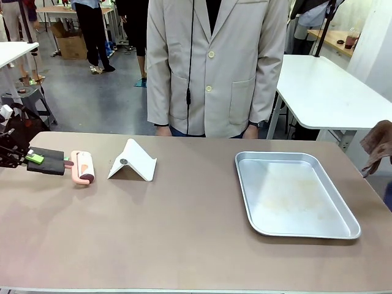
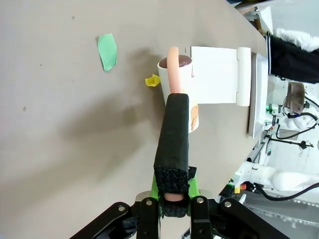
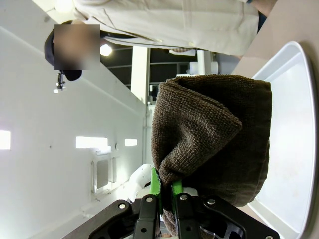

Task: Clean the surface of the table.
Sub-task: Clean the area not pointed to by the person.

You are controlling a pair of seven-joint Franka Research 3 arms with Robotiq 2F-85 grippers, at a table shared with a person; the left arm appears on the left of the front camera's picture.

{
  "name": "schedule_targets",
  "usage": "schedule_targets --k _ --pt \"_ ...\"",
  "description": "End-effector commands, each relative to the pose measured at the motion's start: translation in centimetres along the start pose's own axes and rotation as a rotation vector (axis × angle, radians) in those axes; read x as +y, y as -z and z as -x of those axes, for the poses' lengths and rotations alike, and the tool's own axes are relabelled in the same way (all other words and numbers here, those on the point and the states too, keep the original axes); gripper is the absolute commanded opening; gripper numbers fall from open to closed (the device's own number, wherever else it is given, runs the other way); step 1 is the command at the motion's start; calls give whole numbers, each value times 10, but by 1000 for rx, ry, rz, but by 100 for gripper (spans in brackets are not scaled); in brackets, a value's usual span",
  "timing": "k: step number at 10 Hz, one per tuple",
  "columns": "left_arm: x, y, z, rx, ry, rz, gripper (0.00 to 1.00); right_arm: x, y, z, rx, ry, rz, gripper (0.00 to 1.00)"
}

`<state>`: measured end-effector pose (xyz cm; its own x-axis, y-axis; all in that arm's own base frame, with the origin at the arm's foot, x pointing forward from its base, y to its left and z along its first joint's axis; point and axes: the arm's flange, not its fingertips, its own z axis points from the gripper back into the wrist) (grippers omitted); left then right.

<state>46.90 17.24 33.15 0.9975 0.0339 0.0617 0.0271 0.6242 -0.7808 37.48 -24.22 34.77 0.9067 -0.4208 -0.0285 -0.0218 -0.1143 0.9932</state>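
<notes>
One wide taupe-brown table (image 1: 184, 245), spanning the whole front view, with a person in a pale coat (image 1: 214, 61) standing at the far edge. Over on the left side, the left tool (image 1: 37, 159), reaching in low and level from the table's edge, arm stretched out flat above the top. Clamped tight on the black foam handle (image 2: 174, 139) of a lint roller (image 1: 82, 166), green pads (image 2: 193, 184) squeezing either side in the left wrist view. Roll end down at the table top, just beside a white folded stand (image 1: 131, 162); touching the surface or just above it, cannot tell. Close by the roll, a green scrap (image 2: 107, 51) and a small yellow scrap (image 2: 152, 80), both lying on the taupe. Right of centre, a shallow silver tray (image 1: 294, 202), flat on the table. Out at the far right edge, raised off the table, the right tool (image 3: 167, 191), pressed together on a folded brown cloth (image 3: 214, 144), tray behind it in the right wrist view.
</notes>
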Motion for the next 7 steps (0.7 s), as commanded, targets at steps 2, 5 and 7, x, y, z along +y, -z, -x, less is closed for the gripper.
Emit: schedule_targets --k 2,5,7 --pt "11 -14 3 48 7 26 22 3 0 0 -1 -7 0 10" --pt "2 -77 28 -1 128 195 22 3 0 0 -1 -7 0 10" --pt "12 -107 36 -17 123 232 22 3 0 0 -1 -7 0 10"
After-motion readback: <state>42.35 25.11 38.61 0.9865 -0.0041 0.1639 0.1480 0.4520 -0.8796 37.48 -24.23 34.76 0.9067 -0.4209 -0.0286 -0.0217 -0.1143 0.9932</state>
